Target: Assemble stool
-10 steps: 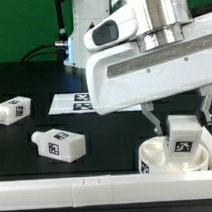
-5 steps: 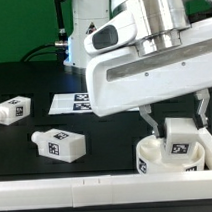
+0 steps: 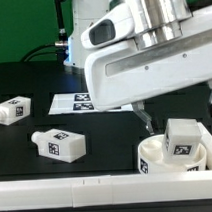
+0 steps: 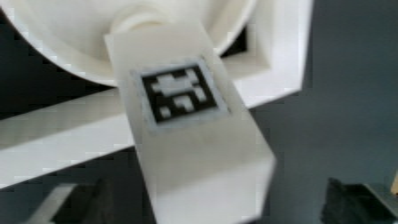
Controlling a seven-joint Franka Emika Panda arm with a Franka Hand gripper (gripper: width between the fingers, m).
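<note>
Scene: We see a black table (image 3: 23,83). A large white robot arm (image 3: 142,67) fills the upper part of the exterior view's right.

Gripper: The gripper (image 3: 181,119) hangs above the seat. Its fingers (image 3: 146,122) are spread wide and pinch nothing. One is on each side of the standing leg, and the one on the exterior view's right is cut off by the frame edge.

Seat: The round white seat (image 3: 151,152) lies flat on the table at the exterior view's lower right, just behind the rail.

Standing leg: A blocky white standing leg (image 3: 182,138) rises from the seat between the fingers, its black-and-white tag facing the exterior camera. We see a clear gap between it and the finger on the exterior view's left. We cannot tell how it is seated in the disc.

Wrist view: The standing leg fills the middle, tag in plain sight. The seat lies beyond it, and a dark fingertip shows at each side, apart from the leg.

Loose legs: The near loose leg (image 3: 58,144) and the far loose leg (image 3: 11,108) lie on their sides at the exterior view's left, well apart from the seat.

Marker board: The marker board (image 3: 76,100) lies flat behind the loose legs, partly hidden by the arm.

Rail: A long white rail (image 3: 68,188) runs along the table's near edge.
</note>
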